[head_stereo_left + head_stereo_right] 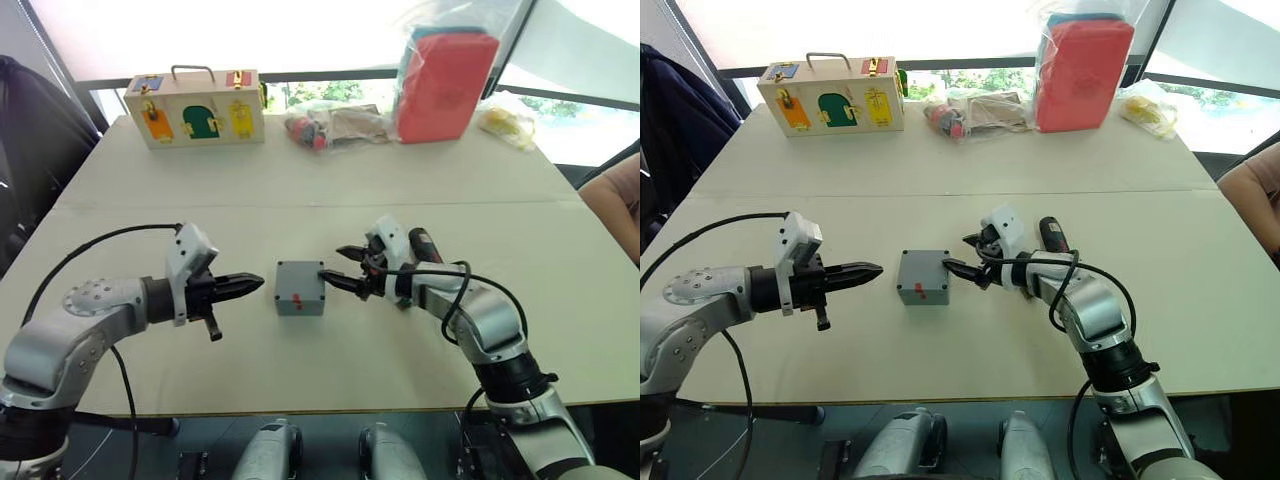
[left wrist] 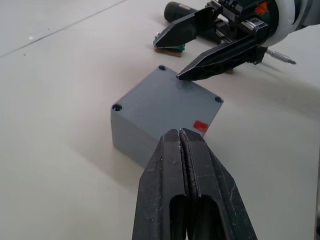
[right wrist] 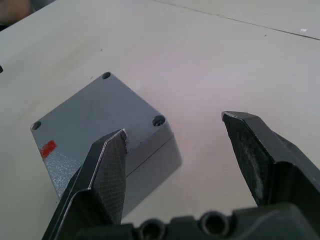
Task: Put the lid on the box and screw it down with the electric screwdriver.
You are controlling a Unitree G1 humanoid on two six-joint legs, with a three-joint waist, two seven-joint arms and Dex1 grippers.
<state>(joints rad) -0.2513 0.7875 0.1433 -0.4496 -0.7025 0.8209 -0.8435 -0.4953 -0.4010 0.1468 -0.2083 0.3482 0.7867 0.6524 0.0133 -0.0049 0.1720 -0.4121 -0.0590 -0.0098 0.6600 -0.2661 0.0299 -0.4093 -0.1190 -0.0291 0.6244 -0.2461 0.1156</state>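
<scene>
Right end effector, fingers spread, touches the lidded box; left end effector, pressed together, hovers just beside it.

Beige table: grey box w/ lid on, mid; screwdriver beside; wooden box, bags at far edge.

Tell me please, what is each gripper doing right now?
Left gripper: shut, holding nothing.
Right gripper: open, one finger resting on the lid.

Lid atop box, mid-table; electric screwdriver to its right; wooden box far behind-left.
</scene>
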